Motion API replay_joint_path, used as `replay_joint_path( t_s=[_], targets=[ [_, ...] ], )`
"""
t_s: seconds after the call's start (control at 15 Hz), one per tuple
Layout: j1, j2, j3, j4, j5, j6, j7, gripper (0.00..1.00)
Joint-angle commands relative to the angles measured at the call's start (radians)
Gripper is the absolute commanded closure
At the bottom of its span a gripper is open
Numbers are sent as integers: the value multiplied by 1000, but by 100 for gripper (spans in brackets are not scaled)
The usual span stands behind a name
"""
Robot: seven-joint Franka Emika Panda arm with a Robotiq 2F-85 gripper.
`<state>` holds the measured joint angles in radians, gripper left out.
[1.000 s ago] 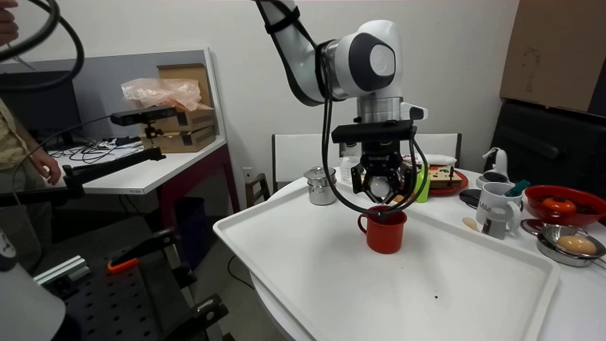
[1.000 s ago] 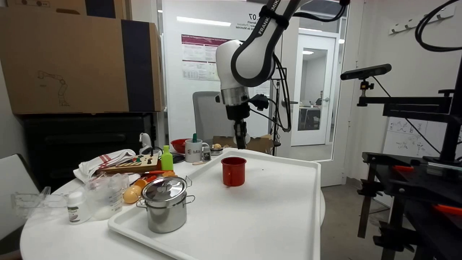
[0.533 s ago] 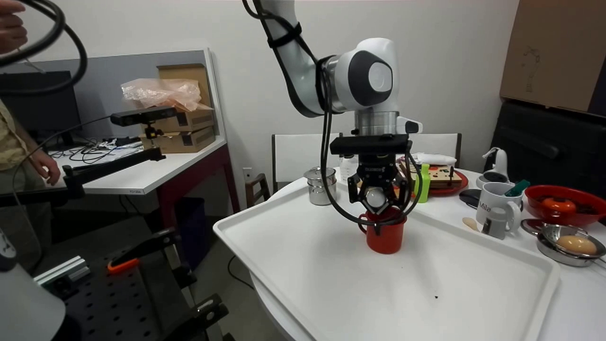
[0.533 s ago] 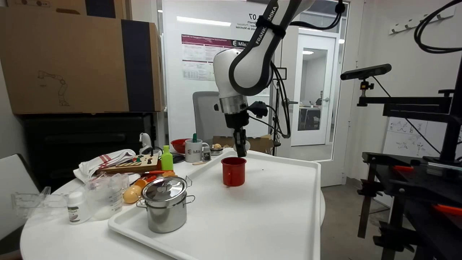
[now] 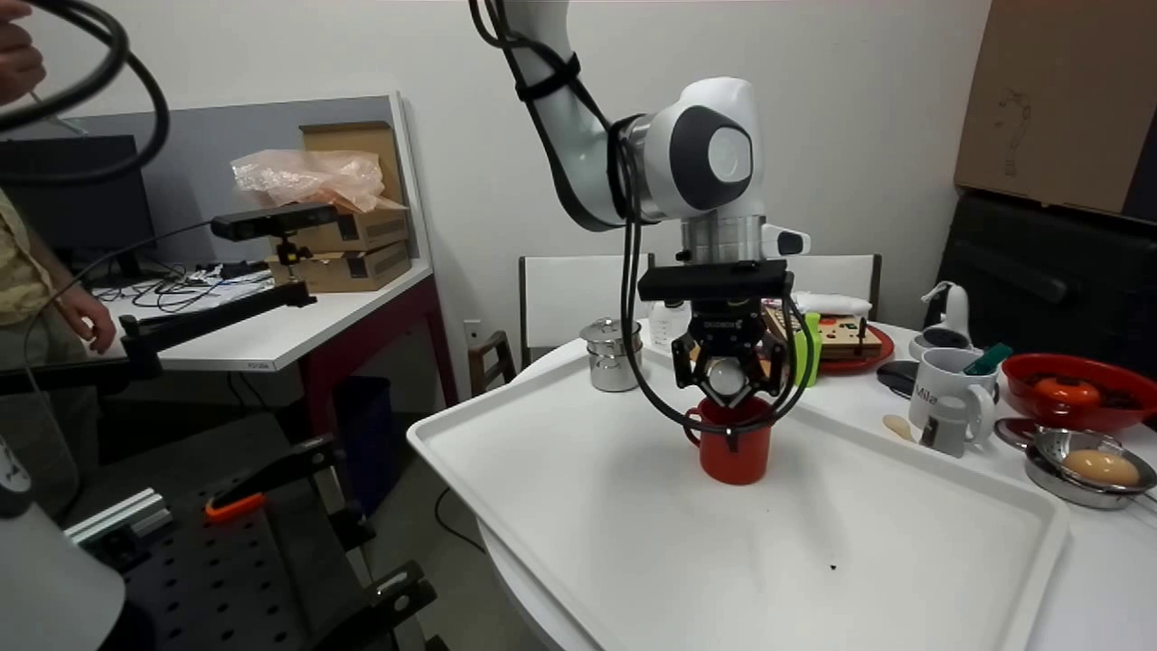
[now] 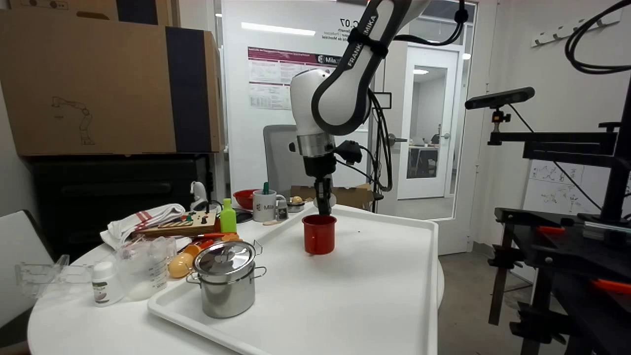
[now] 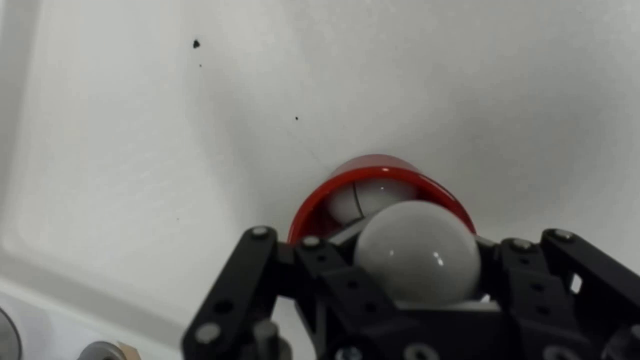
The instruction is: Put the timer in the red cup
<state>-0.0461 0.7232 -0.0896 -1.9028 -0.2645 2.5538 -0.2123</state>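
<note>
— White bench (image 6: 93,328) underneath, broad tray (image 6: 360,305) lying on it!
— Above the tray, there's the gripper (image 5: 731,398), fingers drawn well in!
— Right below, the red cup (image 6: 319,236), upright on the tray!
— And clasped between those fingers, the timer (image 7: 417,252), round and white, just over the cup's mouth!
— Inside the cup, a whitish rounded shape (image 7: 382,195) crossed by a dark line!

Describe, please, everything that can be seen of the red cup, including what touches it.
The red cup is solid red and glossy, perhaps enamelled metal, roughly cylindrical, with a lipped rim and one looped side handle. It stands upright on the white tray, which touches its base. In the wrist view, a white rounded thing with a thin dark line shows inside it. The gripper is at its mouth; whether it touches the rim cannot be told.
</note>
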Motion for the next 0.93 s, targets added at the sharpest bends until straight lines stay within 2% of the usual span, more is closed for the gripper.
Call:
replay_joint_path(
  t_s=[0.0,0.13,0.2,0.33,0.87],
  targets=[
    [4,13,-9,9,-26,42,-1,92],
    [4,20,-11,12,-28,54,-1,90],
    [3,19,-12,9,-27,58,-2,66],
    [3,22,-13,9,-25,62,-1,60],
    [1,22,-15,6,-24,66,0,1]
  ],
)
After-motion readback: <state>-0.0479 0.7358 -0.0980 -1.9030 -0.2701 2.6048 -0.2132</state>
